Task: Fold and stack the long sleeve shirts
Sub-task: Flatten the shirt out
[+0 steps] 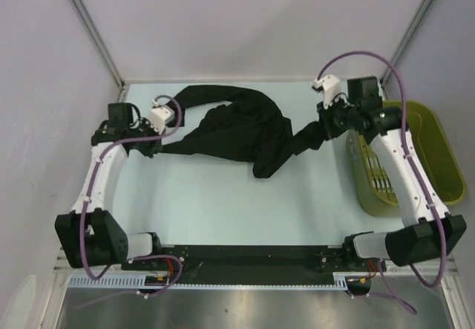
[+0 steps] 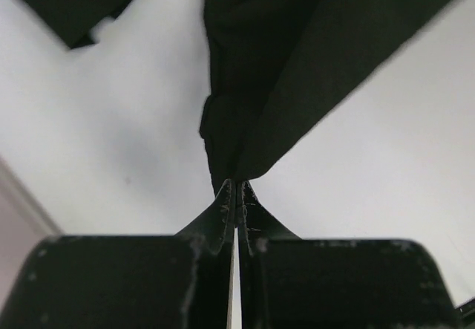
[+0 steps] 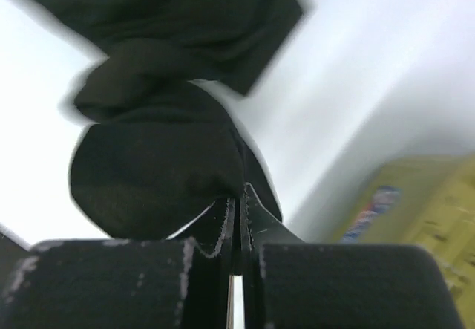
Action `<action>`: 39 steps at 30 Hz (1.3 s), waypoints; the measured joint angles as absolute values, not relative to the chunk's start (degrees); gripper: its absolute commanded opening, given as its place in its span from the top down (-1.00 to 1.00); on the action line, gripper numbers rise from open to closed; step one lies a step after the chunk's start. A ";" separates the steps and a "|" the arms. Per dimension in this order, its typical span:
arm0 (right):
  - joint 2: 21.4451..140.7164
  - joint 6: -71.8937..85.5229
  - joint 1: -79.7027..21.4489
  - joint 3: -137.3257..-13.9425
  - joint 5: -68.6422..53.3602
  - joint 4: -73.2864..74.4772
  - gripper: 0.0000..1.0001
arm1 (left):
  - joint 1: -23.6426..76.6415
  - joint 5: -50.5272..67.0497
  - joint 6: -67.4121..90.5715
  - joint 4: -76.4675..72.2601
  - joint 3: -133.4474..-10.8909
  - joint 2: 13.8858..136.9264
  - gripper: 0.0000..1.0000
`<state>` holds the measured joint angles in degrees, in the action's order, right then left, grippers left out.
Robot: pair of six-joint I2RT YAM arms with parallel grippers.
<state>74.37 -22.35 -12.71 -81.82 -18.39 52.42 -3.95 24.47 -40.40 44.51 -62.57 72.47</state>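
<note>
My left tool [image 2: 236, 186] pinches the left end of the soft black fabric long-sleeve shirt [image 1: 237, 128]. My right tool [image 3: 239, 194] is clamped on its right end.

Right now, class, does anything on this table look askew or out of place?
Yes: the black shirt is not flat. It stretches bunched and twisted between the left gripper and right gripper, each pinching one end. The green basket looks ordinary.
</note>
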 measured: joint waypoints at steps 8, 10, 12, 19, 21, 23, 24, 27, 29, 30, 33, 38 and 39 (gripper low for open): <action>81.95 -22.04 -2.37 -100.53 -18.79 51.94 1.00 | -13.39 24.69 -35.55 44.64 -74.00 78.96 1.00; 81.69 -21.19 -1.61 -103.15 -18.98 51.22 1.00 | -13.32 24.86 -35.44 44.75 -75.46 79.13 1.00; 81.62 -20.10 -1.32 -105.58 -19.35 50.57 1.00 | -13.30 25.39 -35.44 45.36 -76.86 79.79 1.00; 80.20 -13.63 1.98 -107.92 -24.93 49.39 1.00 | -13.30 27.31 -36.25 48.31 -79.09 81.56 1.00; 79.18 -10.85 2.96 -107.81 -26.15 48.95 1.00 | -13.30 27.99 -36.56 48.95 -78.94 81.17 1.00; 77.58 -7.88 3.27 -107.11 -26.46 47.24 1.00 | -13.30 28.77 -36.56 49.34 -78.70 80.42 1.00; 76.64 -6.50 3.27 -106.56 -26.41 45.89 1.00 | -13.26 29.06 -36.40 49.34 -78.72 80.14 1.00; 75.05 -2.81 3.09 -105.12 -25.67 40.53 1.00 | -12.75 29.71 -34.79 48.66 -79.50 80.42 1.00; 76.64 -0.47 3.09 -105.47 -24.01 36.01 1.00 | -11.75 29.69 -32.67 47.51 -82.06 82.50 1.00; 77.78 0.45 3.05 -106.17 -23.24 34.15 1.00 | -10.94 29.45 -31.20 46.35 -84.16 84.25 1.00; 88.03 3.09 2.33 -116.81 -19.59 29.50 1.00 | -7.92 27.07 -26.33 42.13 -94.43 92.44 1.00; 113.43 5.82 0.80 -148.68 -12.91 26.37 1.00 | -5.87 23.09 -16.38 35.94 -120.40 108.57 1.00; 115.02 5.85 0.67 -150.61 -11.88 25.52 1.00 | -6.15 23.05 -14.28 34.63 -125.19 110.69 1.00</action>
<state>115.02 5.85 0.67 -150.61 -11.88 25.52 -6.15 23.05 -14.28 34.63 -125.19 110.69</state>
